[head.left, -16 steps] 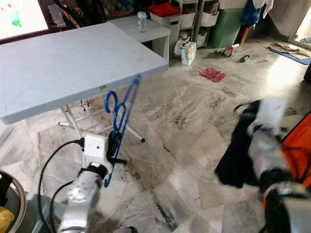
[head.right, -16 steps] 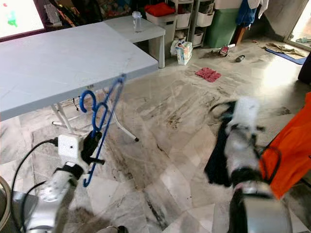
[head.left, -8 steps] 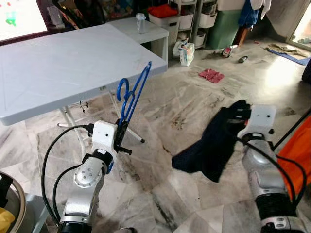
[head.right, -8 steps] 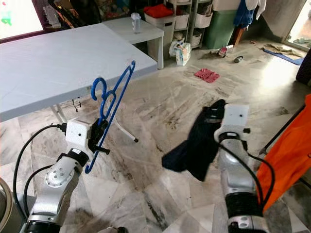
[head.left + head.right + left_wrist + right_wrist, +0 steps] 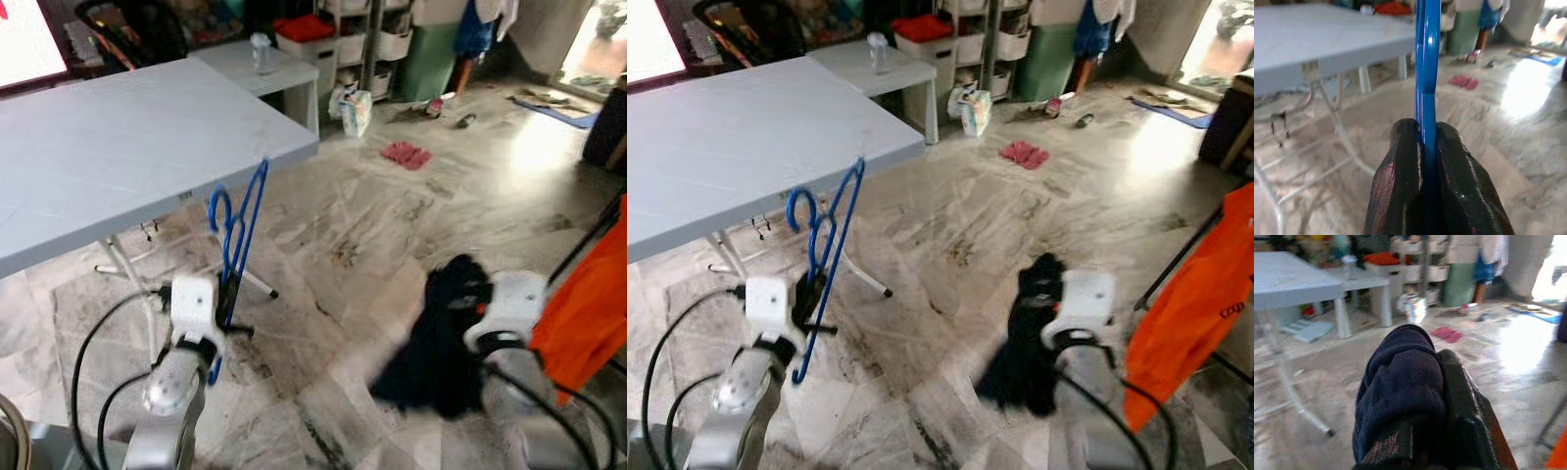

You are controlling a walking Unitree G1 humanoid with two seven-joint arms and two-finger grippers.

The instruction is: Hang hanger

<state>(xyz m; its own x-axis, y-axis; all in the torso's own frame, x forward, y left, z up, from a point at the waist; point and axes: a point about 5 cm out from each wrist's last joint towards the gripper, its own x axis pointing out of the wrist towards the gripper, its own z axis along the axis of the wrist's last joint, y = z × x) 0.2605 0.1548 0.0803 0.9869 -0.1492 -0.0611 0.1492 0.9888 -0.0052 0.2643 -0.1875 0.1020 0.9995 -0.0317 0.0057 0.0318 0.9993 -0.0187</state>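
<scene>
**Blue hanger and dark garment held up beside the white desk**

The left tool [image 5: 1425, 142] pinches the blue hanger [image 5: 238, 223] between its two black fingers [image 5: 1400, 166], holding it upright just off the near edge of the white desk [image 5: 118, 147], hook at about the height of the desk's edge. The right tool [image 5: 1425, 382] is clamped on a dark navy garment [image 5: 441, 333], which hangs in a bunch over the marble floor [image 5: 372, 225], well away from the desk. An orange cloth [image 5: 588, 304] hangs just beyond the garment, farther from the desk. A red rag [image 5: 405, 155] lies on the floor past the desk's far corner.
</scene>
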